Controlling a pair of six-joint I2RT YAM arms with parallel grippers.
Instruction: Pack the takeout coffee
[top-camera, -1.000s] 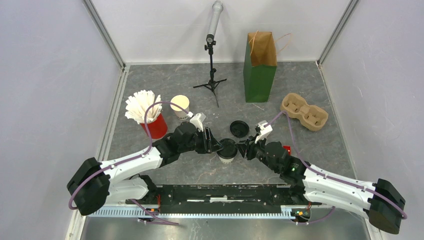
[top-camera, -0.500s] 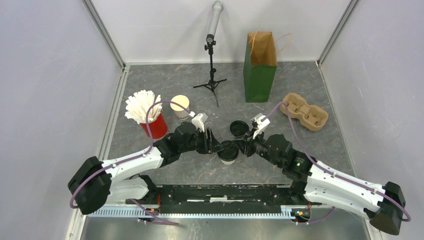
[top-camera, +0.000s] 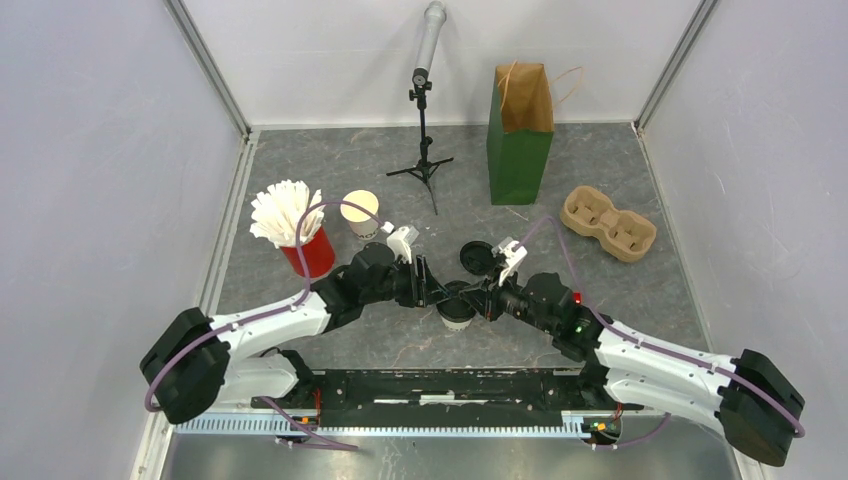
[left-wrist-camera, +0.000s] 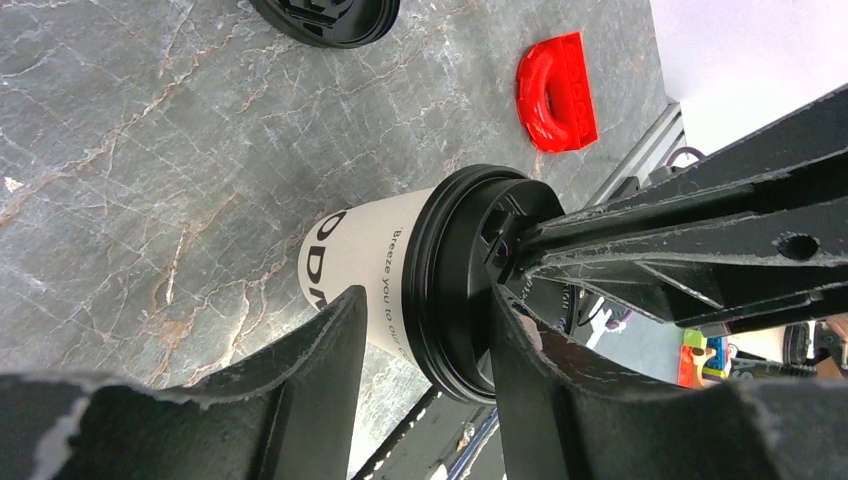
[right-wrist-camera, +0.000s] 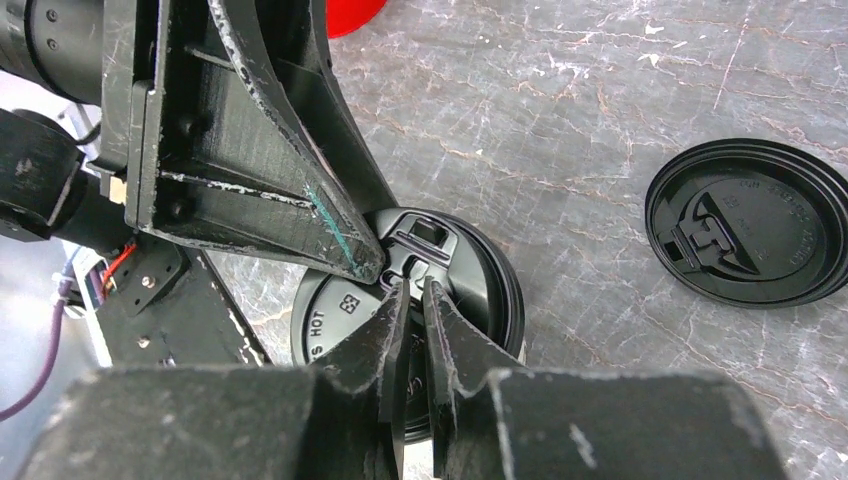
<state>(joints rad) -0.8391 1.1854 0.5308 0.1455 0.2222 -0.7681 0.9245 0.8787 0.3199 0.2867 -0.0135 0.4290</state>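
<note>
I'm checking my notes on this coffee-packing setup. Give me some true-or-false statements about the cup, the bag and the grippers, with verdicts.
1. The takeout coffee wears its black lid. True.
2. The left gripper is well clear of the cup. False: its fingers flank the cup.
3. The green bag lies flat. False: it stands upright, top open.
4. A loose lid lies on the table beyond the cup. True.
5. The right gripper is over the cardboard carrier. False: its tips are at the cup's lid, and the carrier sits apart.
</note>
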